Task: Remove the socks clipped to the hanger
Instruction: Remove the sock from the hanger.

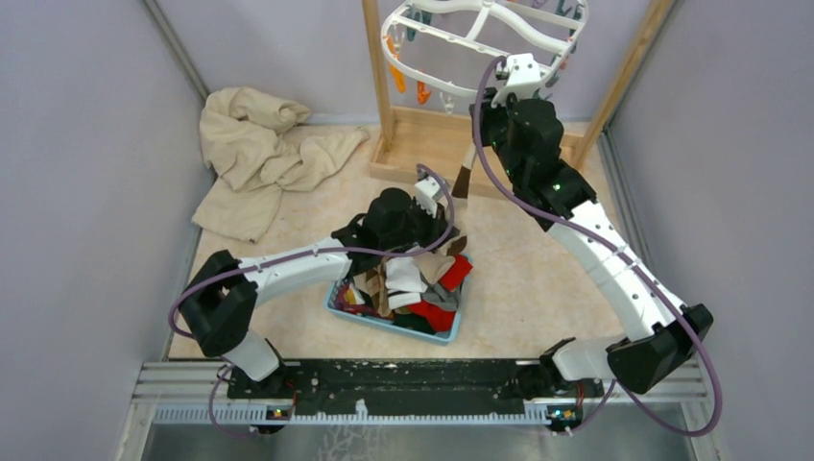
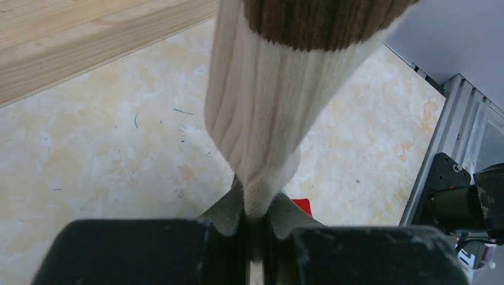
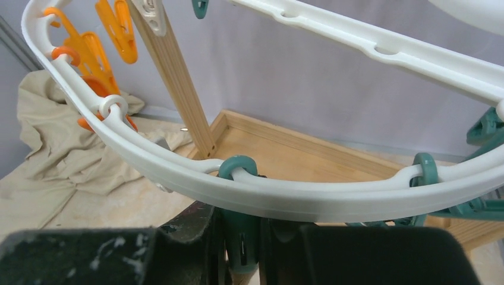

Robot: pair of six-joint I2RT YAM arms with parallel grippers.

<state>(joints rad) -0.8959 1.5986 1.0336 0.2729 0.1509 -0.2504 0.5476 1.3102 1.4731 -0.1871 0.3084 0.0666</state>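
The right end effector (image 3: 241, 237) is closed on a teal clip (image 3: 239, 169) beneath the hanger (image 3: 333, 202) ring. The striped sock (image 2: 267, 113) apparently hangs from that clip. Its long axis runs down to the left end effector (image 2: 255, 228), which is clamped on its cream end.

Enclosure: plain pale lavender-grey wall panels (image 1: 86, 144) on the left, rear and right, evenly lit with no hard shadows. The work surface (image 1: 538, 279) is cream with a marbled pattern (fine dark specks show in the left wrist view) and is bounded at the near edge by an aluminium rail (image 1: 182, 379). A light wooden rack frame (image 1: 379, 77) stands at the rear, with a crumpled beige cloth (image 1: 259, 154) lying just left of its base.
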